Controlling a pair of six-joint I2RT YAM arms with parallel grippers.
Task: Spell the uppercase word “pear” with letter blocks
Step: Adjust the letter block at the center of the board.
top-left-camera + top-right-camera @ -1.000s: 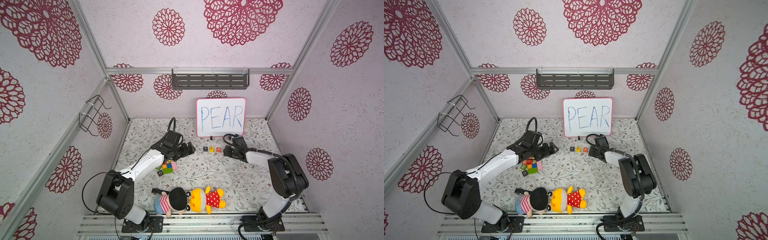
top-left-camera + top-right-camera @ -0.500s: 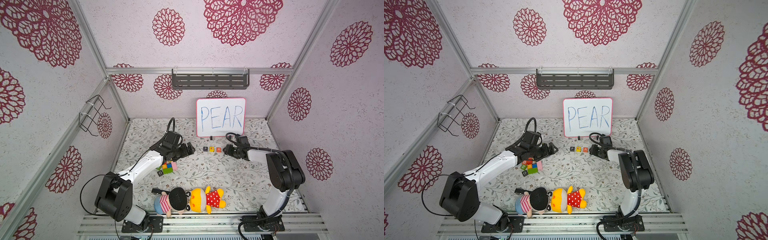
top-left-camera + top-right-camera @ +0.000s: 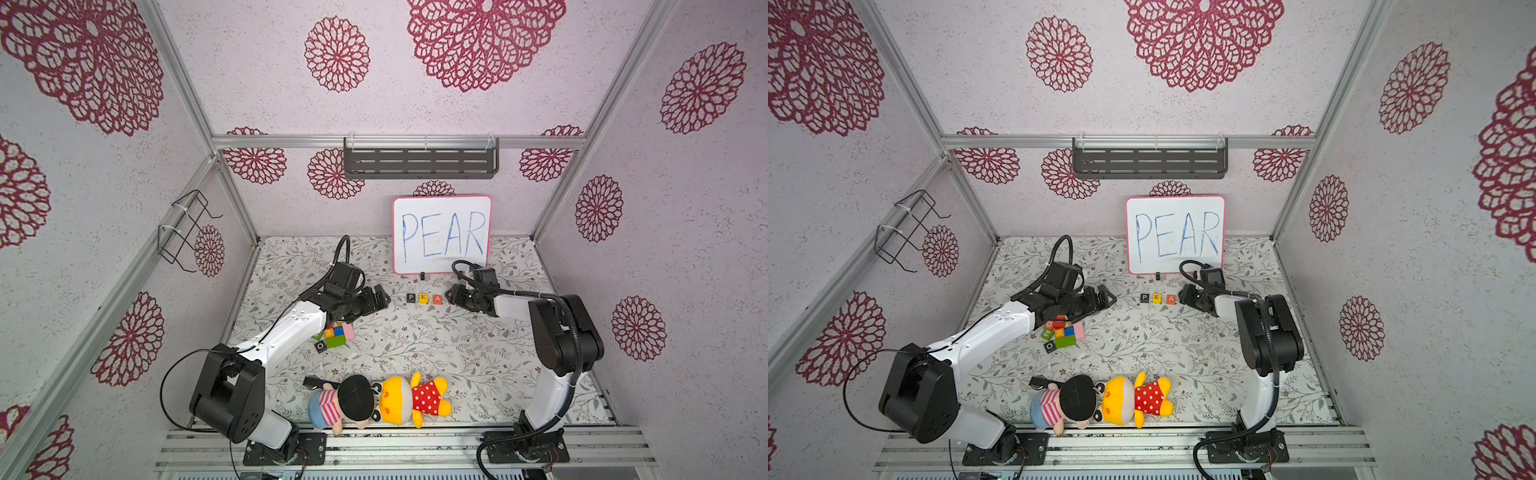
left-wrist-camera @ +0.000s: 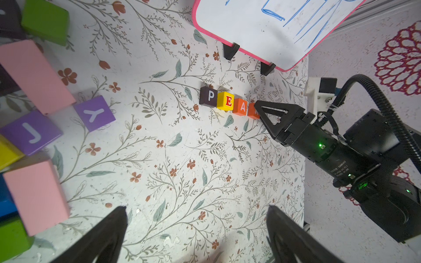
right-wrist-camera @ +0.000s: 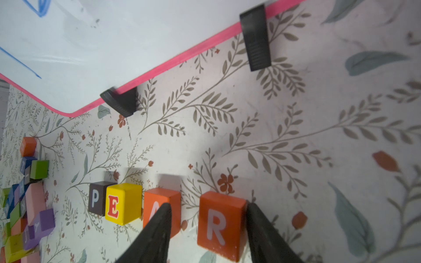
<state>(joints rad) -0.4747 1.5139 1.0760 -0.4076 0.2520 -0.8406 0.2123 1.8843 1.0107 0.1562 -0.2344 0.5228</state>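
Three letter blocks stand in a row before the whiteboard: black P point(image 3: 410, 296) point(image 5: 96, 198), yellow E point(image 3: 423, 297) point(image 5: 123, 203) and orange-red A point(image 3: 437, 299) point(image 5: 159, 198). The orange-red R point(image 5: 219, 220) rests on the table a small gap to the right of the A. My right gripper point(image 5: 208, 203) point(image 3: 451, 298) is open and straddles the R. One finger touches the R's outer side; the other stands apart from it, in front of the A. The top views hide the R behind this gripper. My left gripper point(image 4: 196, 209) point(image 3: 382, 299) hangs wide open and empty, left of the row.
A pile of spare blocks point(image 3: 334, 334) lies under the left arm, with a black O cube point(image 3: 320, 346) at its front. Purple Y point(image 4: 94, 112) and J point(image 4: 32, 134) cubes lie by it. Two plush dolls point(image 3: 374, 401) lie near the front edge. The whiteboard point(image 3: 440, 235) stands just behind the row.
My right gripper has shifted and turned slightly with the R between its fingers, and its jaws have narrowed a little. The left arm has stayed still.
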